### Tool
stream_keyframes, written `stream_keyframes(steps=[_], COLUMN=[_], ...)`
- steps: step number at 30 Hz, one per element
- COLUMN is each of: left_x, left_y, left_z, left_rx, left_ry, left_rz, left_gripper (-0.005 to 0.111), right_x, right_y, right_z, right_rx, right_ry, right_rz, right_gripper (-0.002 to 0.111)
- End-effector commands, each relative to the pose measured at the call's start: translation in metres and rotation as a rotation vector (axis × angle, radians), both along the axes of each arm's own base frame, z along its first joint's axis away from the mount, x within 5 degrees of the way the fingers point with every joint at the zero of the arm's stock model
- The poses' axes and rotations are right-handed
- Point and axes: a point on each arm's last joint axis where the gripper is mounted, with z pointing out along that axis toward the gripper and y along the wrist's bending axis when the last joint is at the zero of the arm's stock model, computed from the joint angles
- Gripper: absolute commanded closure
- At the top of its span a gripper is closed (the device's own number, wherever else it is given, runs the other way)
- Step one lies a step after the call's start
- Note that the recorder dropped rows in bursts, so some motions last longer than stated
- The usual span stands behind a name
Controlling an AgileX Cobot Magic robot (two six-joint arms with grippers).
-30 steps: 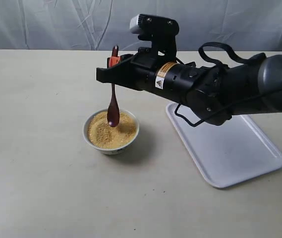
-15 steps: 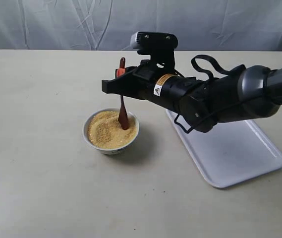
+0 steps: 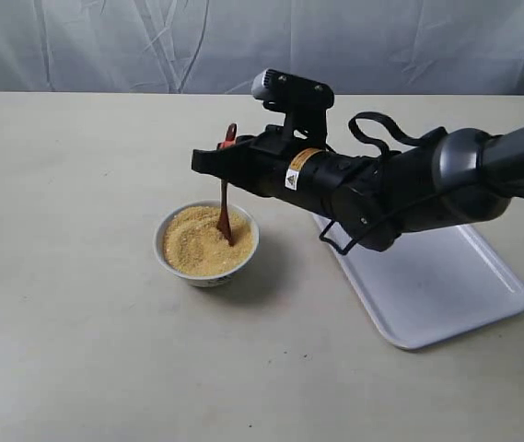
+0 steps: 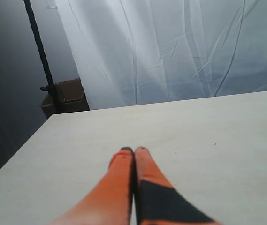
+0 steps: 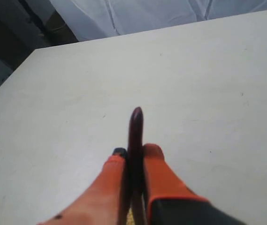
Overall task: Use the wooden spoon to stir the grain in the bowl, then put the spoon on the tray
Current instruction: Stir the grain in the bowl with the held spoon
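The white bowl [image 3: 206, 270] stands left of centre, filled with golden grain [image 3: 197, 247]. My right gripper [image 3: 227, 147] is shut on the handle of the dark wooden spoon [image 3: 225, 216], which hangs nearly upright with its scoop sunk in the grain at the bowl's right side. In the right wrist view the spoon [image 5: 135, 129] sticks up between the orange fingers [image 5: 159, 164] of the right gripper [image 5: 134, 152]. The white tray [image 3: 427, 285] lies to the right, under the arm. My left gripper [image 4: 133, 151] is shut with nothing in it, over bare table.
The right arm [image 3: 400, 189] stretches from the right edge across the tray's far end. A white curtain [image 3: 151, 46] hangs behind the table. In the left wrist view a cardboard box [image 4: 65, 96] and a black pole [image 4: 39, 51] stand beyond the table's far corner.
The right gripper came down and shifted slightly right with the spoon. The scoop went from hanging above the grain to being buried in it.
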Motion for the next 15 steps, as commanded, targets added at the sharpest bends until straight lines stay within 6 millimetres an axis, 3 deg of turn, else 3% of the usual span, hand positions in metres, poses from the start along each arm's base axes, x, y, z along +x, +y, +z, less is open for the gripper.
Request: stream_keyframes(steps=[1, 15], left_x=[0.000, 0.000], left_y=[0.000, 0.000], left_z=[0.000, 0.000], left_rx=[-0.003, -0.003], left_ry=[-0.006, -0.006], left_rz=[-0.007, -0.007], left_gripper=[0.107, 0.107], right_x=[-0.001, -0.005], right_y=[-0.001, -0.003], right_z=[0.000, 0.034], right_rx=[0.008, 0.066], right_ry=[0.017, -0.055], right_rz=[0.001, 0.014], right_gripper=[0.109, 0.109])
